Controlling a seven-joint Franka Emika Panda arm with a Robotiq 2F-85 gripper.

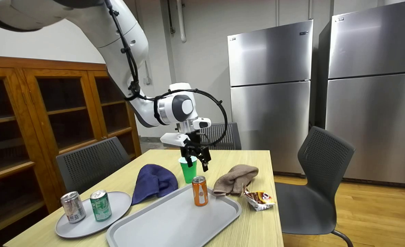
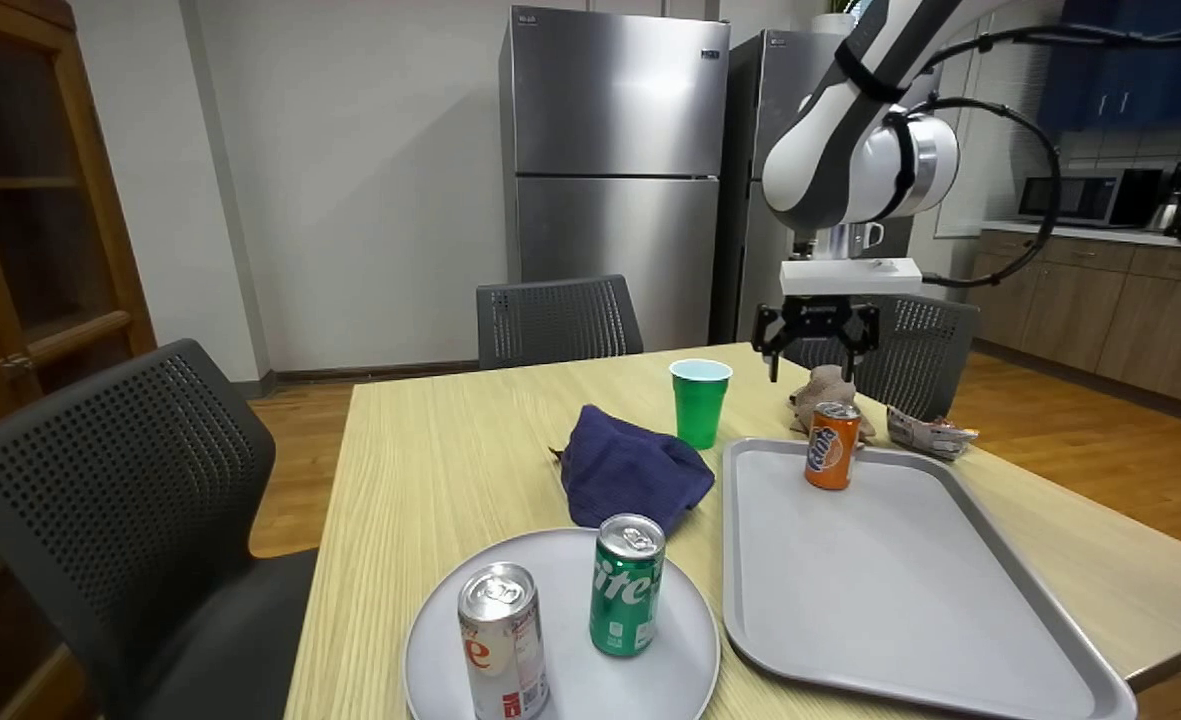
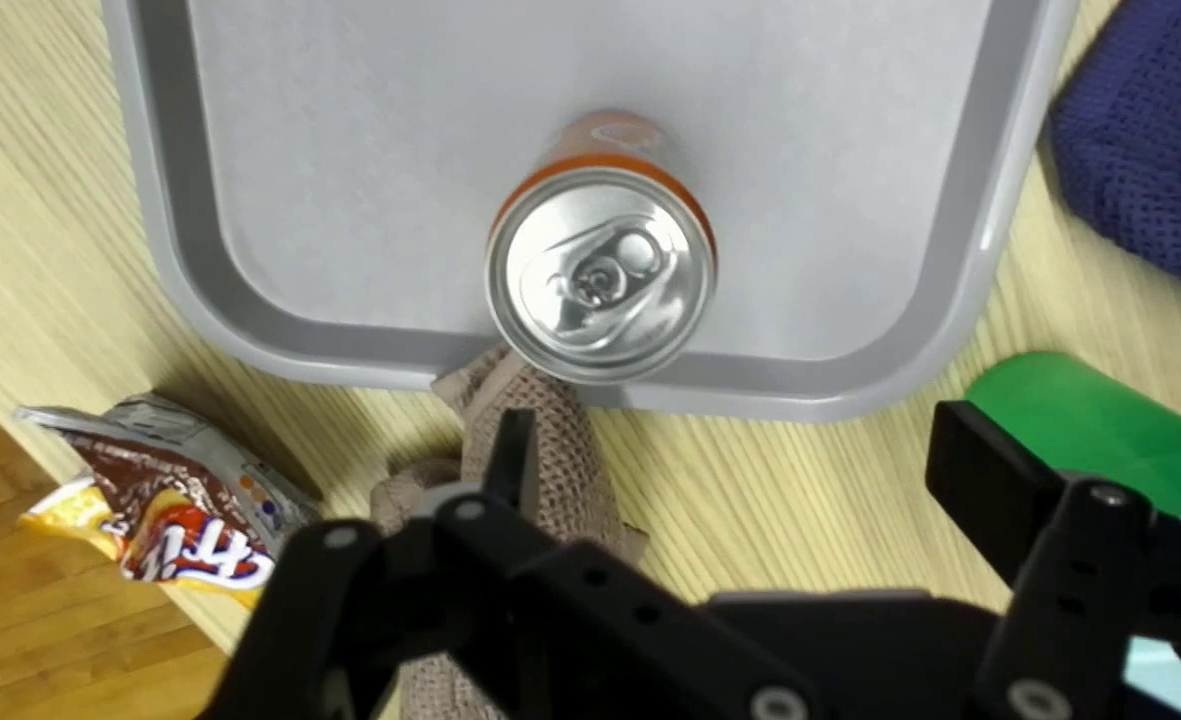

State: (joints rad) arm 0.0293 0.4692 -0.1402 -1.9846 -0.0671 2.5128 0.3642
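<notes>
While the desk [image 1: 257, 230] is covered on its near side by a grey tray [image 2: 900, 570], a round plate [image 2: 568, 600] is set to the left. A blue cloth [image 1: 156, 183] is bunched beyond the plate, and the tray's far edge is overlapped by a brown cloth [image 1: 236, 178]. Above the desk, the jaws are spread wide, released. A green cup [image 2: 698, 408] is placed beyond the tray. Below and near the jaws, an orange can [image 1: 200, 192] is stood upright inside the tray's far edge.
</notes>
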